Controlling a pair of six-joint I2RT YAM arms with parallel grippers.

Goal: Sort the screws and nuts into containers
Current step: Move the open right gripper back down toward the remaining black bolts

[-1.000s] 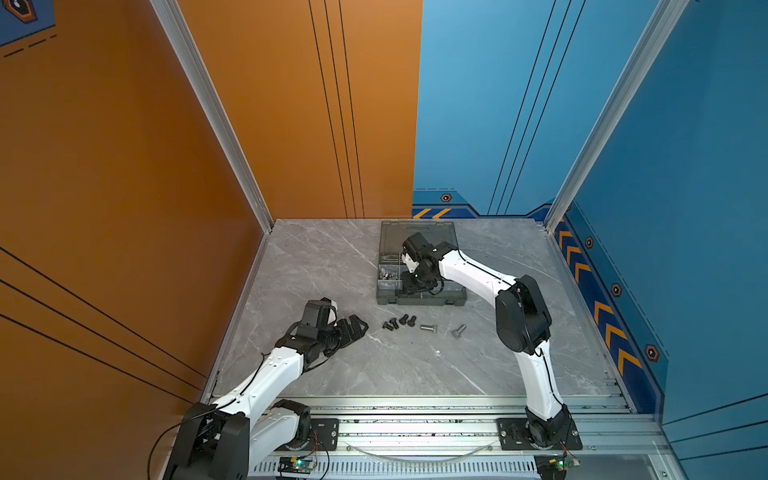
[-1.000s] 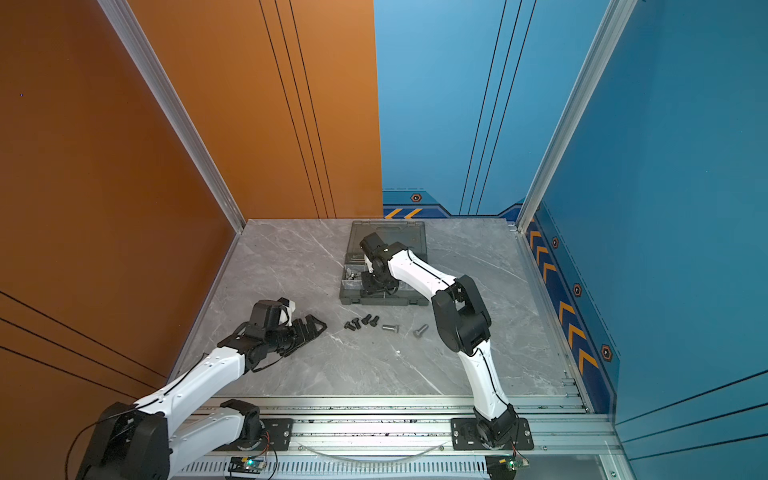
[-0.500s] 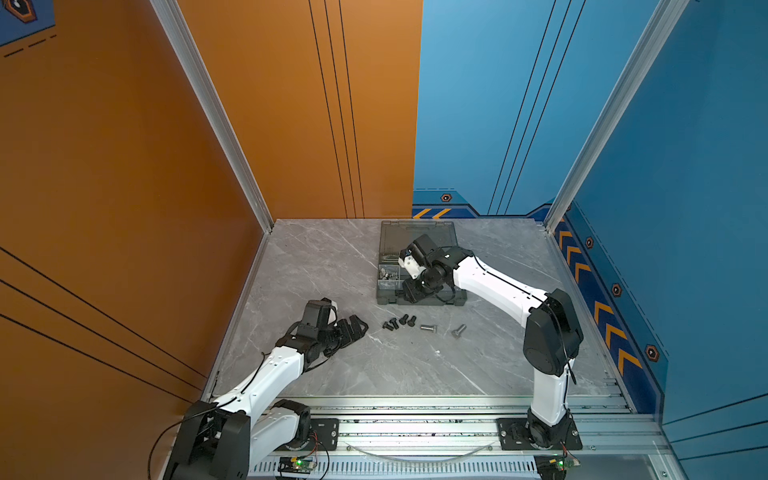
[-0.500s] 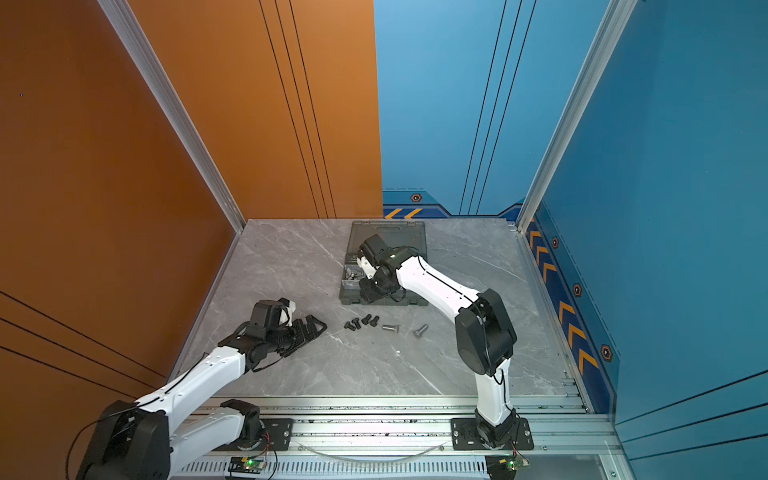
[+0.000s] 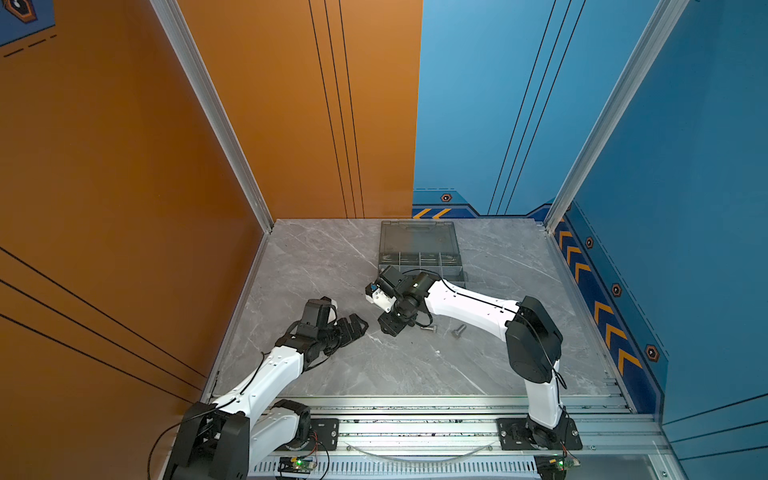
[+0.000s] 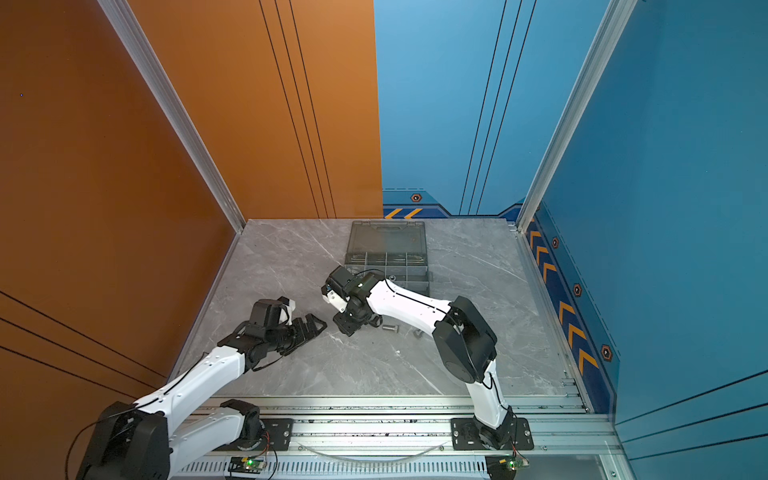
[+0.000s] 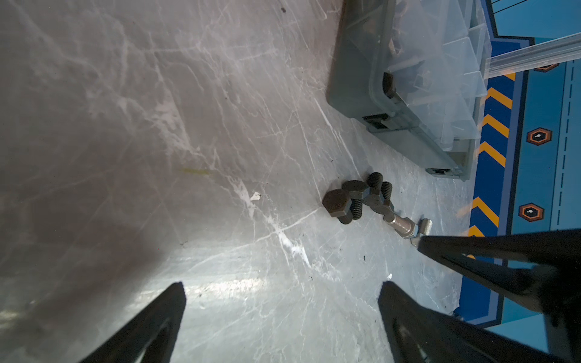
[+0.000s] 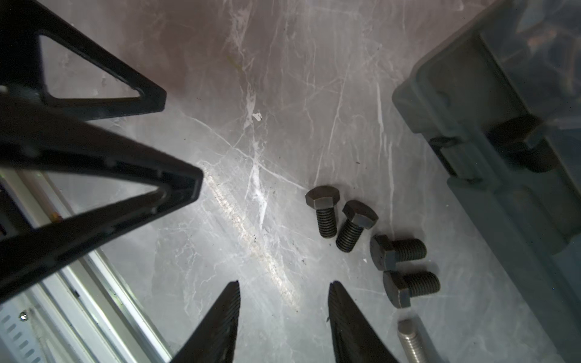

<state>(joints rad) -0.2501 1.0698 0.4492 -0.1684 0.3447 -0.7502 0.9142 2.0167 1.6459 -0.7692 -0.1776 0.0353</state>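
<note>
Several black screws [image 8: 355, 224] lie loose on the marble table, just off my right gripper [image 8: 284, 289], whose jaws stand open and empty. In both top views this gripper [image 5: 390, 326] hangs over them and hides them. Two silver screws [image 5: 428, 328] [image 5: 458, 330] lie to its right; one [image 8: 408, 339] shows beside a right fingertip. My left gripper [image 7: 283, 292] is wide open and empty, low over the table left of the black screws [image 7: 355, 201]. The containers are compartments of an open dark grey case [image 5: 419, 259] behind. I cannot make out any nuts.
The case's smoky lid [image 6: 386, 237] lies open toward the back wall. The two grippers [image 6: 313, 326] [image 6: 347, 326] are close together, tips nearly facing. Orange and blue walls enclose the table; a metal rail [image 5: 415, 407] runs along the front edge.
My right gripper has come away from over the case, forward and down to the black screws on the table. The left arm has not moved.
</note>
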